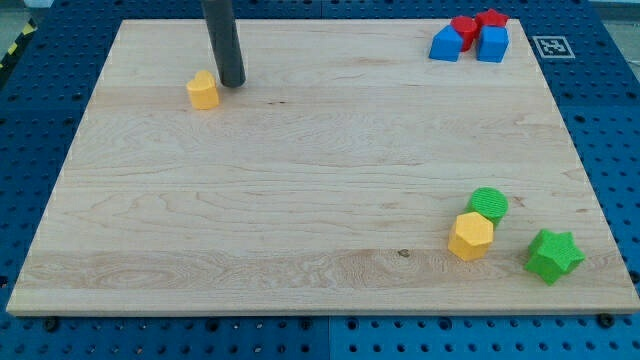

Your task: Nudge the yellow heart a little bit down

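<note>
A yellow heart [203,90] lies near the top left of the wooden board [300,200]. My tip [232,83] rests on the board just to the right of the heart and slightly above it, very close to its upper right edge. The dark rod rises from there out of the view's top.
A yellow hexagon [471,236], a green cylinder [488,204] and a green star [553,255] sit at the bottom right. Two blue blocks [447,44] [492,44] and two red blocks [463,27] [491,18] cluster at the top right corner.
</note>
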Available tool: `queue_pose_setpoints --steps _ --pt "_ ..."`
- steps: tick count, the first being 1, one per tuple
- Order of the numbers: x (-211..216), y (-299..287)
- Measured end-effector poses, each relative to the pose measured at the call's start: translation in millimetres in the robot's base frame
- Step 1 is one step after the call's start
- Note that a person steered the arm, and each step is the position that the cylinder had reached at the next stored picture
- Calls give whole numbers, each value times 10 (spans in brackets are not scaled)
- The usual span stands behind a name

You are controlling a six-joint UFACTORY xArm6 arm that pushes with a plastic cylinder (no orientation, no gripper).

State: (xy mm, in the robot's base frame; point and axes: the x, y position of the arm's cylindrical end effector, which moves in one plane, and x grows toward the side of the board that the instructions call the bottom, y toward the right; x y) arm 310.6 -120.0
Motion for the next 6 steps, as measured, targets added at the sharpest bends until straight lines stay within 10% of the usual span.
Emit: queue_pose_setpoints --steps 4,6 --pt "93 -521" --pt "26 428"
